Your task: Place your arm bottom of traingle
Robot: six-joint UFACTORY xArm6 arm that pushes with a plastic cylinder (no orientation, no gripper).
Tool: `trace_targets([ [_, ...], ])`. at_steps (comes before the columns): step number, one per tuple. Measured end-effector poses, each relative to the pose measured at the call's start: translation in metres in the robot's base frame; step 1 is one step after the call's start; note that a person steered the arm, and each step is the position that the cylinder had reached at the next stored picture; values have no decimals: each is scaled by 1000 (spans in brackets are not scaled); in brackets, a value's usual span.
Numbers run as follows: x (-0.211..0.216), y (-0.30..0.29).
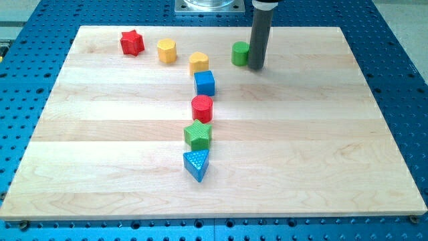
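A blue triangle (196,164) lies on the wooden board (321,147), lowest in a column of blocks near the middle. Above it stand a green star (198,134), a red cylinder (202,108), a blue cube (205,83) and a yellow block (198,62). My tip (257,67) is at the view's top, right of centre, just right of a green cylinder (240,53), touching or nearly so. The tip is far above and to the right of the blue triangle.
A red star (132,42) and a yellow hexagon (166,50) sit near the board's top left. The board lies on a blue perforated table (401,80). The arm's metal base (208,6) is at the top edge.
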State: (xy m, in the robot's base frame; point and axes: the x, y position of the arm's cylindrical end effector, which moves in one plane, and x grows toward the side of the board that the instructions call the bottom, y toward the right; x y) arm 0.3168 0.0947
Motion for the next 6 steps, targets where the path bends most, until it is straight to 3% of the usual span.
trace_targets([
  [1, 42, 21],
  [2, 85, -23],
  [3, 99, 4],
  [4, 178, 39],
  [5, 297, 6],
  [6, 301, -72],
])
